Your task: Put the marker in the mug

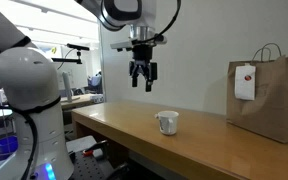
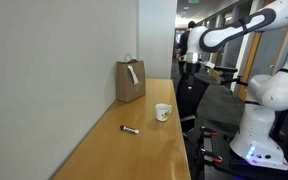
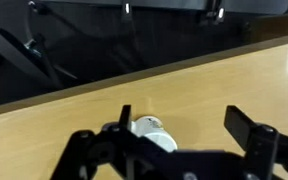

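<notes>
The tool (image 1: 142,74) hangs in the air above the counter (image 1: 109,126), its fingers (image 3: 250,128) spread apart. The wrist view shows the white mug (image 3: 155,131) below, between them. The mug stands upright on the counter. In an exterior view the dark marker (image 2: 130,129) lies flat on the wood, apart from the mug (image 2: 163,112). A brown paper bag (image 2: 130,80) stands beyond, by the wall.

In the wrist view, the small white mug (image 3: 150,128) is partly covered at lower centre by the blurred black gripper (image 3: 167,142), itself cut off by the bottom edge. In an exterior view, the thin dark marker (image 2: 130,129) is too small for details to be made out; the brown paper bag (image 1: 274,95) is clipped by the right edge
</notes>
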`<action>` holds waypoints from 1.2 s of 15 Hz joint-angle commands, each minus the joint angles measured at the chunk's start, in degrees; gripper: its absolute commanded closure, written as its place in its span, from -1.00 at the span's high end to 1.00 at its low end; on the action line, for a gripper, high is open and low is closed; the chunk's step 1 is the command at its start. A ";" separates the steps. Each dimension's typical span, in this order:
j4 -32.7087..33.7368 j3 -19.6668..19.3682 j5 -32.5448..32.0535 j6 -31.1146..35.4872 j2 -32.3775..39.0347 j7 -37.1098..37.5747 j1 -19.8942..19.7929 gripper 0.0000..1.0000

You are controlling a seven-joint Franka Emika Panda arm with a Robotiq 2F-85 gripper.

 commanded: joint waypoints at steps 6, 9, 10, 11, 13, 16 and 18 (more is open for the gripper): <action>0.09 0.61 0.44 -0.13 0.09 -0.36 -0.63 1.00; 1.19 1.67 0.81 2.08 2.79 0.04 0.60 1.00; 1.82 2.44 0.91 3.73 4.48 0.42 1.28 1.00; 2.44 3.41 0.74 5.40 6.09 0.98 1.85 1.00; 4.52 4.96 1.35 8.31 10.64 1.27 3.70 1.00; 8.73 8.62 1.54 12.96 19.57 4.77 5.58 1.00; 12.48 10.79 1.72 15.32 26.50 8.27 6.28 1.00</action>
